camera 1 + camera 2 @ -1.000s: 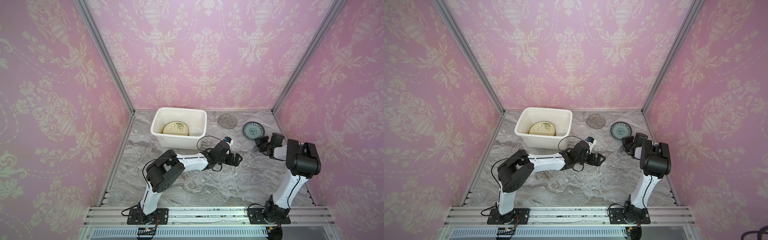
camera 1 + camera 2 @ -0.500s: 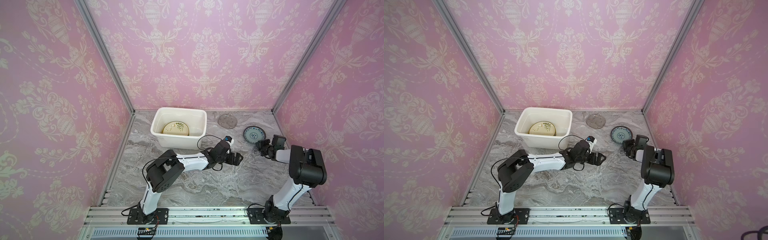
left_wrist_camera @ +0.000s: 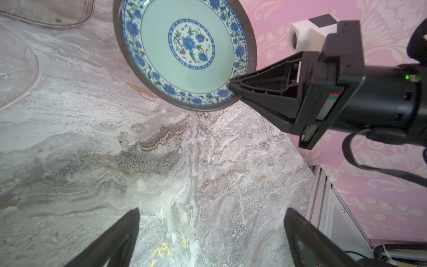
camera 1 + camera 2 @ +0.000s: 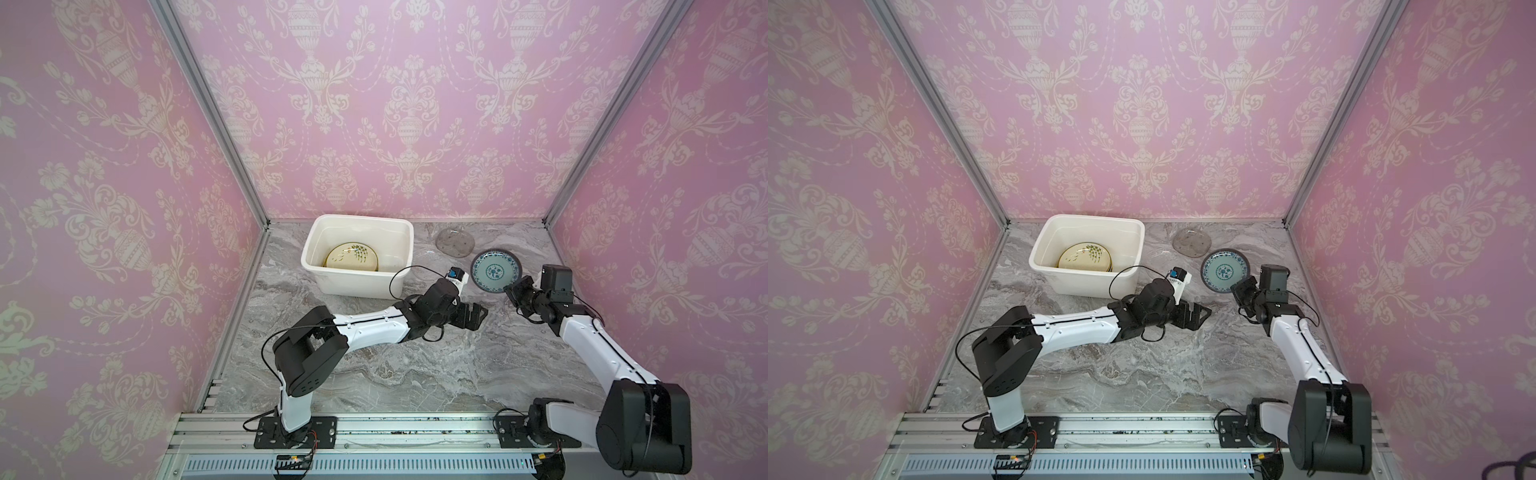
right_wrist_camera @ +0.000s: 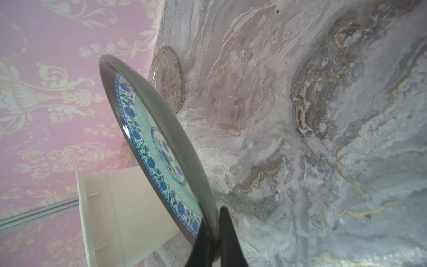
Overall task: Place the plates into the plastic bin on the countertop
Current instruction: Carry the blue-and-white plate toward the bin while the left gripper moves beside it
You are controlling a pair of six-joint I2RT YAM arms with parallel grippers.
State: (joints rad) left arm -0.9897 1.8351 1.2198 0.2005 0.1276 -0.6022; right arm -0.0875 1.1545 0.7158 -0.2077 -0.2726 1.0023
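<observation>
Right wrist view: right tool [image 5: 213,218] pinches blue-patterned plate [image 5: 159,148] rim.

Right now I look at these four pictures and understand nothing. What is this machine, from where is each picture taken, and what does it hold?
Two robot arms stand at a countertop's front edge. Two pictures look down on the whole scene; two come from cameras on the arms' wrists. The right tool pinches the rim of a tilted blue plate. The left tool is open and empty. A white bin holds a cream plate; a smoky plate lies on the countertop.
</observation>
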